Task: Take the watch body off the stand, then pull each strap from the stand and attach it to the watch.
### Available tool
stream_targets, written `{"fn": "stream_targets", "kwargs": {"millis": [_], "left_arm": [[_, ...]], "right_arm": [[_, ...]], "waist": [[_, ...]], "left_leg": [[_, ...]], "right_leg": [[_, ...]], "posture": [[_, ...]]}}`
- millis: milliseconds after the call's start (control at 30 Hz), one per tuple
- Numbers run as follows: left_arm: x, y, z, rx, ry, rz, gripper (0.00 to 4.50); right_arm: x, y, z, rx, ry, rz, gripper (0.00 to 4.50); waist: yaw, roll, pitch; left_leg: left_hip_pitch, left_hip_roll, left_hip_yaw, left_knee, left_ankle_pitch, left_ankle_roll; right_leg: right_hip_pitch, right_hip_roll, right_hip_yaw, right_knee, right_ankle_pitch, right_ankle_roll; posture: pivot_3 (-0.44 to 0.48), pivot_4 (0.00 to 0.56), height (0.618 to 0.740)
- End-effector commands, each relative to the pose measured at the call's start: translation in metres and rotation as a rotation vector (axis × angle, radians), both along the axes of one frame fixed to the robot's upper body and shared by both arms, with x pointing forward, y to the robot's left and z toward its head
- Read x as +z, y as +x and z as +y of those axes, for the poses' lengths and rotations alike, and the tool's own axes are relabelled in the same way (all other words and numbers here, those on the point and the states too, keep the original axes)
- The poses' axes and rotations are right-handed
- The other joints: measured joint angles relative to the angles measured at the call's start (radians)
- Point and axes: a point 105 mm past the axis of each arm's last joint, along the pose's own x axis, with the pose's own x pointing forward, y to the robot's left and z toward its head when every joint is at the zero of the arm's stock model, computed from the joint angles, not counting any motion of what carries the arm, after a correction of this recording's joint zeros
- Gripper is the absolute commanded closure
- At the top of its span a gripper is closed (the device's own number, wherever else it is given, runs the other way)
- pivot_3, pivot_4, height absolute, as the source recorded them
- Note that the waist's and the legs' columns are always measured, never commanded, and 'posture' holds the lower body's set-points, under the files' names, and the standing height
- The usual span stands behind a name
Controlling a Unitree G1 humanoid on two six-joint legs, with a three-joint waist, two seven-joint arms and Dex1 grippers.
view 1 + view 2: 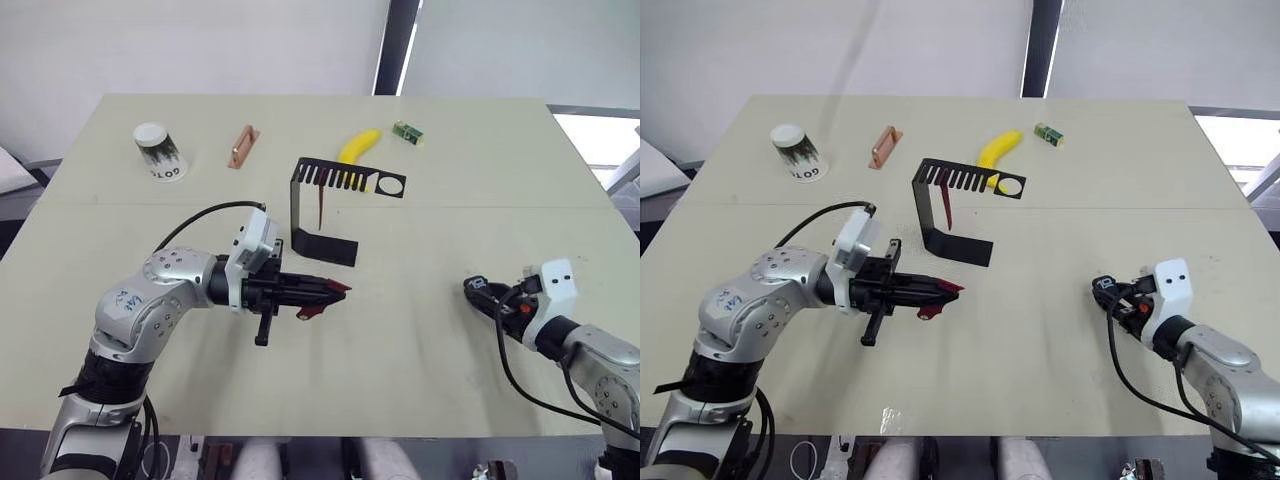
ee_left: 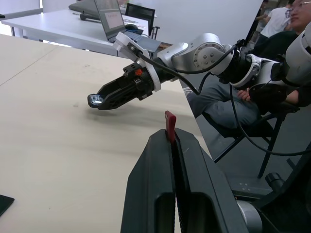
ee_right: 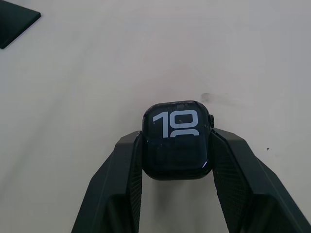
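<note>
On the pale table point(image 1: 420, 330), the right pincer point(image 3: 176, 160) clamps the small, rigid, glass-faced watch point(image 3: 177, 140) by its sides, while the left pincer point(image 1: 335, 290), aimed toward it, pinches a light, floppy red strap point(image 1: 318, 311) best held near its end.

On the far side of your table point(image 1: 420, 330) a white paper cup point(image 1: 159, 151) with dark print stands toward the left corner. Just beside it to the right sits a copper-coloured bar point(image 1: 241, 146). Further right you have a yellow banana point(image 1: 359, 145), then a small green box point(image 1: 407, 132) near it. In the left wrist view, a laptop point(image 2: 112, 17) stands on another desk, and a seated person point(image 2: 252, 92) is beyond the table edge.
</note>
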Motion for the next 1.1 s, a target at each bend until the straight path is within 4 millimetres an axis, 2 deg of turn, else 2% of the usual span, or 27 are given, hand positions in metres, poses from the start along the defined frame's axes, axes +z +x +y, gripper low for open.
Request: {"fn": "stream_targets", "kwargs": {"millis": [33, 133, 233, 300, 433, 467, 733, 967, 1067, 1100], "left_arm": [[0.008, -0.003, 0.000, -0.009, -0.036, -0.024, 4.50], [0.007, -0.004, 0.000, -0.009, -0.036, -0.026, 4.50], [0.007, -0.004, 0.001, -0.007, -0.035, -0.026, 4.50], [0.007, -0.004, 0.001, -0.006, -0.034, -0.025, 4.50], [0.007, -0.004, 0.001, -0.008, -0.036, -0.024, 4.50], [0.007, -0.004, 0.001, -0.008, -0.037, -0.024, 4.50], [0.008, -0.002, 0.001, -0.009, -0.037, -0.028, 4.50], [0.011, 0.000, 0.000, -0.011, -0.038, -0.034, 4.50], [0.012, 0.000, -0.001, -0.012, -0.037, -0.034, 4.50], [0.012, 0.001, -0.001, -0.011, -0.037, -0.034, 4.50]], "right_arm": [[0.002, -0.005, -0.004, 0.026, 0.005, 0.017, 2.99], [-0.011, -0.008, -0.005, 0.037, -0.018, 0.055, 2.99], [-0.016, -0.008, -0.006, 0.040, -0.032, 0.054, 2.99], [-0.013, -0.007, -0.009, 0.036, -0.070, 0.015, 1.94], [-0.012, -0.013, -0.011, 0.038, -0.104, -0.018, 0.14], [-0.012, -0.015, -0.011, 0.028, -0.102, -0.026, 0.03], [-0.020, -0.018, -0.008, -0.143, 0.007, -0.077, 0.03], [-0.025, -0.018, -0.002, -0.180, 0.008, -0.083, 0.03], [-0.027, -0.018, -0.001, -0.181, -0.005, -0.076, 0.75], [-0.027, -0.018, -0.001, -0.182, -0.007, -0.076, 1.27]], "waist": [[0.001, 0.000, 0.000], [0.001, 0.000, 0.000], [0.001, 0.000, 0.000], [0.000, 0.000, 0.000], [0.001, 0.000, 0.000], [0.001, 0.000, 0.000], [0.000, 0.000, 0.000], [0.000, 0.000, 0.000], [0.000, 0.000, 0.000], [0.001, 0.000, 0.000]], "left_leg": [[0.000, 0.000, 0.000, 0.000, 0.000, 0.000], [0.000, 0.000, 0.000, 0.000, 0.000, 0.000], [0.000, 0.000, 0.000, 0.000, 0.000, 0.000], [0.000, 0.000, 0.000, 0.000, 0.000, 0.000], [0.000, 0.000, 0.000, 0.000, 0.000, 0.000], [0.000, 0.000, 0.000, 0.000, 0.000, 0.000], [0.000, 0.000, 0.000, 0.000, 0.000, 0.000], [0.000, 0.000, 0.000, 0.001, 0.000, 0.000], [0.000, 0.000, 0.000, 0.000, 0.000, 0.000], [0.000, 0.000, 0.000, 0.000, 0.000, 0.000]], "right_leg": [[0.000, 0.000, 0.000, 0.000, 0.000, 0.000], [0.000, 0.000, 0.000, 0.000, 0.000, 0.000], [0.000, 0.000, 0.000, 0.000, 0.000, 0.000], [0.000, 0.000, 0.000, 0.000, 0.000, 0.000], [0.000, 0.000, 0.000, 0.000, 0.000, 0.000], [0.000, 0.000, 0.000, 0.000, 0.000, 0.000], [0.000, 0.000, 0.000, 0.001, 0.000, 0.000], [0.000, 0.000, 0.000, 0.001, 0.000, 0.000], [0.000, 0.000, 0.000, 0.001, 0.000, 0.000], [0.000, 0.000, 0.000, 0.001, 0.000, 0.000]], "posture": [[0.000, 0.150, 0.740], [0.000, 0.150, 0.740], [0.000, 0.150, 0.740], [0.000, 0.150, 0.740], [0.000, 0.150, 0.740], [0.000, 0.150, 0.740], [0.000, 0.150, 0.740], [0.000, 0.150, 0.740], [0.000, 0.150, 0.740], [0.000, 0.150, 0.740]]}}
